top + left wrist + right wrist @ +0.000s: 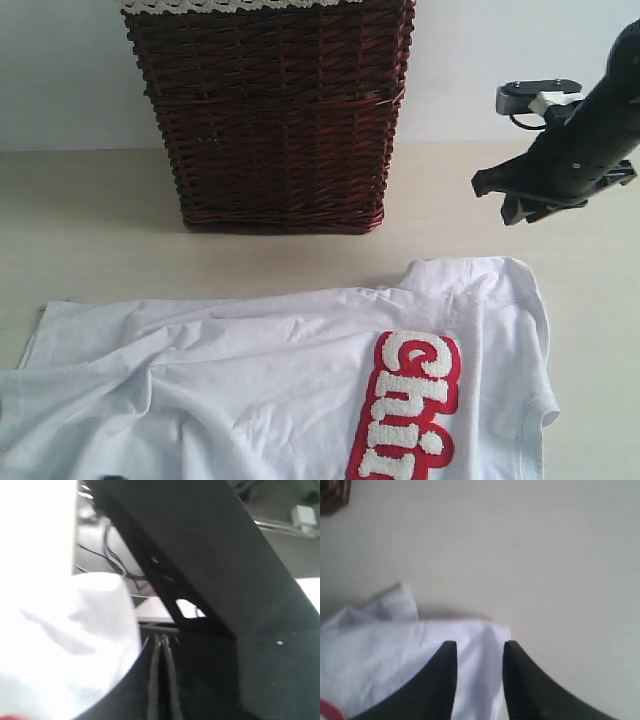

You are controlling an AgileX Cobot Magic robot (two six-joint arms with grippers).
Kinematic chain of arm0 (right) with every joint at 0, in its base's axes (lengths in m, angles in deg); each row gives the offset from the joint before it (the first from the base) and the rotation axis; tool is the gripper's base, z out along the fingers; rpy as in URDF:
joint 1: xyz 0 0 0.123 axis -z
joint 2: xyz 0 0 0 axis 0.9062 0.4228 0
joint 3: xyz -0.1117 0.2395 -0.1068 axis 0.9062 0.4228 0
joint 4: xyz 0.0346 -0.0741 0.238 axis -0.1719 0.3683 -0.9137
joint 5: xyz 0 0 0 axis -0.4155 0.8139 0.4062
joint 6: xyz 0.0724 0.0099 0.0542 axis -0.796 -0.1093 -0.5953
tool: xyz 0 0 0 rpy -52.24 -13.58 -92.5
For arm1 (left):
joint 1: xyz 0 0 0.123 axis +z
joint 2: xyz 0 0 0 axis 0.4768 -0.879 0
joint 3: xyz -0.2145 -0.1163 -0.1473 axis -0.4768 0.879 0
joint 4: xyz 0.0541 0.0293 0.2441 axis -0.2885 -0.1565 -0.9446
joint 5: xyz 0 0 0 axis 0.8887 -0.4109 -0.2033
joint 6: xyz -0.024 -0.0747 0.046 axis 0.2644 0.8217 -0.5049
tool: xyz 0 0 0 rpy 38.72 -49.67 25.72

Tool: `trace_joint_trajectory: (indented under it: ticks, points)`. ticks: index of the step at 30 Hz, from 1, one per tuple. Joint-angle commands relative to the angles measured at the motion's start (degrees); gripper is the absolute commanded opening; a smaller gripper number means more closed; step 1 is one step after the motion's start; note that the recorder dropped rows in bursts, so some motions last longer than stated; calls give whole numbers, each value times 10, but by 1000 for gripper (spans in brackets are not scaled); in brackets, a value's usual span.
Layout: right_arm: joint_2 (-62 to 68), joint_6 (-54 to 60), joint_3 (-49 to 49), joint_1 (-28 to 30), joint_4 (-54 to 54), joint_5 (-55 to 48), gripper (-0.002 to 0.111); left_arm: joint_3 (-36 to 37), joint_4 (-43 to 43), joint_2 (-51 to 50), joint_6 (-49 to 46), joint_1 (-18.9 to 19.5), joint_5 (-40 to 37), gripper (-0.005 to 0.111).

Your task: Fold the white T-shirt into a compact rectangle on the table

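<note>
The white T-shirt (250, 380) lies spread on the worktop (100, 230) in front of the wicker basket (270, 110), clear of its foot; its long axis runs parallel to the basket's front face and reaches beyond both the basket's sides. The cloth is rumpled rather than flat. The red-outlined lettering (410, 410) sits past the basket's corner on the right arm's side, so that end of the shirt is the one nearest the right arm.

The right pincer (505, 200) hangs in the air beside the basket on that same side, about level with the basket's foot as the exterior view shows it; the shirt's nearest corner lies below it and a little farther out from the basket. In the right wrist view the right pincer (479, 647) stands with its jaws apart and nothing between them; the shirt's edge (395, 650) shows just under the tips, with bare worktop (520, 555) beyond.

The left pincer (162, 642) does not show in the exterior view; its wrist view has the jaws pressed together with white cloth (65, 645) bulging right beside them; whether any cloth is pinched I cannot tell.

By my reading, the coming move is a straight drop by the right pincer onto that corner; the fold would then travel along the shirt's long axis, across the basket's front.
</note>
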Motion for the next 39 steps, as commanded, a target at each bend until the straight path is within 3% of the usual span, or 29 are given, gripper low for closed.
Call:
trace_joint_trajectory:
  ticks: [1, 3, 7, 11, 17, 21, 27, 33, 39]
  points:
    - [-57, 4, 68, 9, 20, -91, 37, 82, 12, 123, 18, 32, 120, 0]
    - [-77, 4, 104, 9, 53, -146, 37, 123, 27, 176, 18, 61, 123, 0]
    - [-105, 75, 190, 5, 0, -150, 37, 166, 33, 216, 18, 68, 113, 0]
    - [-111, 164, 232, 4, -98, -162, 52, 185, 39, 216, 18, 68, 104, 0]
    - [-109, 116, 272, -65, -54, -12, 52, 188, 39, 216, 18, 68, 94, 0]
    - [-96, 97, 272, -79, -51, 34, 41, 188, 39, 216, 18, 68, 87, 0]
    - [-78, 94, 268, -79, -44, 65, 0, 188, 41, 216, 18, 68, 87, 0]
    - [-100, 88, 183, -79, -34, -45, 0, 188, 40, 216, 18, 68, 85, 0]
    - [-151, 102, 127, -79, -91, -64, 0, 188, 40, 216, 18, 68, 89, 0]
